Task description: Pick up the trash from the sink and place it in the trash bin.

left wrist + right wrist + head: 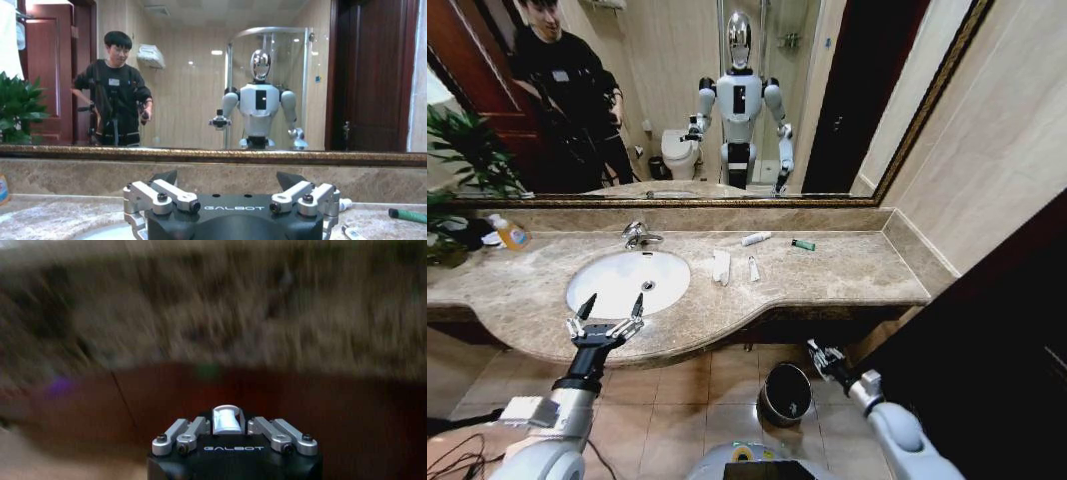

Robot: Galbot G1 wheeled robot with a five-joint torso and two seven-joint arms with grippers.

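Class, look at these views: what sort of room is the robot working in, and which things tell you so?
Most likely a bathroom: a white oval sink with a chrome tap in a marble counter, under a wall mirror reflecting a toilet.

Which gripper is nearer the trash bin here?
Right. The right gripper hangs low beside the trash bin on the floor; the left gripper is up at the sink rim.

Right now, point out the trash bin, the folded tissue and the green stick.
trash bin (772, 398), head view, on its metallic outer wall.
folded tissue (721, 266), head view, on its middle.
green stick (803, 244), head view, mid-length.
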